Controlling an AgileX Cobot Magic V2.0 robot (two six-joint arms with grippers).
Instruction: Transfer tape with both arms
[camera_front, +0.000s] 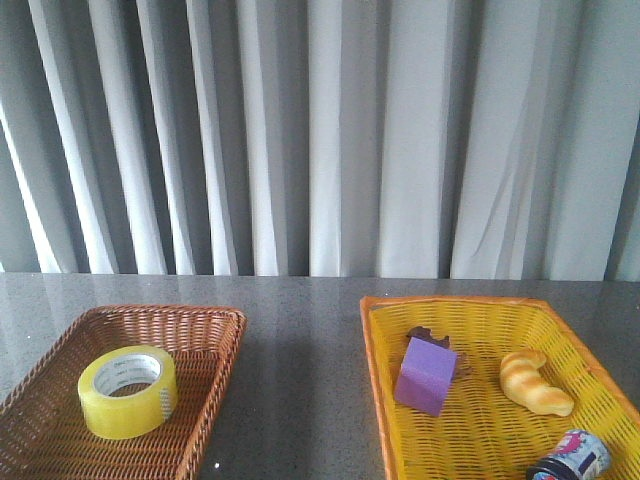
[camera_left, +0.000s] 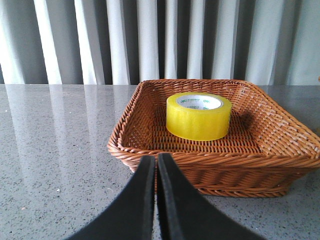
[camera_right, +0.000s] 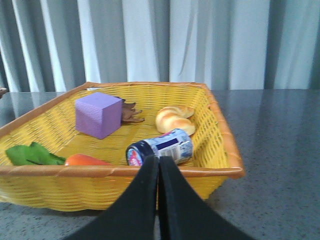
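Note:
The yellow tape roll (camera_front: 128, 391) with a white printed core lies flat in the brown wicker basket (camera_front: 215, 330) at the left. It also shows in the left wrist view (camera_left: 199, 115), inside that basket (camera_left: 150, 145). My left gripper (camera_left: 156, 160) is shut and empty, low over the table just short of the brown basket's near rim. My right gripper (camera_right: 159, 162) is shut and empty, just short of the yellow basket's (camera_right: 220, 132) near rim. Neither arm shows in the front view.
The yellow basket (camera_front: 378, 360) at the right holds a purple foam block (camera_front: 426, 375), a croissant (camera_front: 535, 382), a small jar (camera_front: 572, 458) and a brown piece (camera_front: 432, 338). The right wrist view also shows green leaves (camera_right: 30, 154) and an orange thing (camera_right: 85, 160). Grey curtains hang behind.

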